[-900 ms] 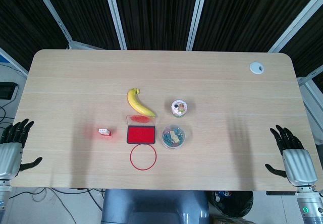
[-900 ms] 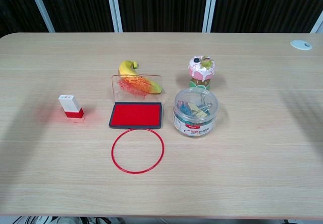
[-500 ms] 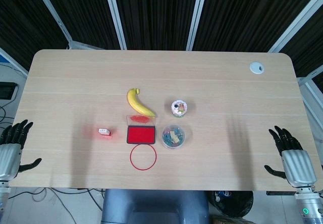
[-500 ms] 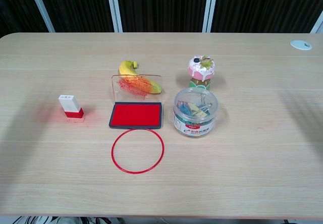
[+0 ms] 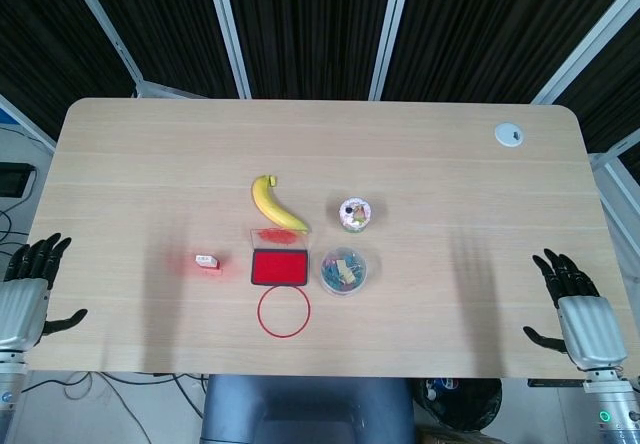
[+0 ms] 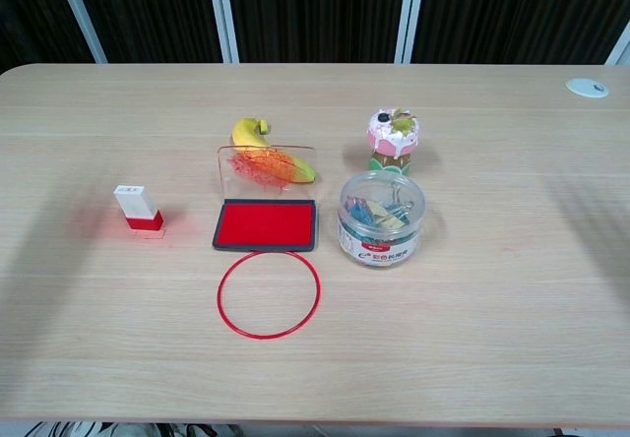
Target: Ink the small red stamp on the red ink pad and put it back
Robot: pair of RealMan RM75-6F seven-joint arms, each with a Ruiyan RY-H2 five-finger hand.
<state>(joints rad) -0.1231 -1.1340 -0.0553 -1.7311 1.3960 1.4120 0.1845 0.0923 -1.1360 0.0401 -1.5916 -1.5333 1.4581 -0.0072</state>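
1. L hand (image 5: 28,286): off the table's left edge near its front corner, fingers spread, holding nothing.
2. Stamp (image 5: 207,262): upright, left of centre toward the front edge, just left of the pad (image 5: 279,267), apart. Pad lid up.
3. Stamp lies right of L hand, far nearer it than R; approach w/ L.
4. R hand (image 5: 577,309): over the table's front right corner, fingers apart, empty.

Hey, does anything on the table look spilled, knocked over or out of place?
Only a faint red ink smudge on the table around the stamp stands out. The stamp stands upright left of the open ink pad; the clip jar is closed and upright. The red smears on the pad's raised clear lid look like ordinary ink residue, not a spill.
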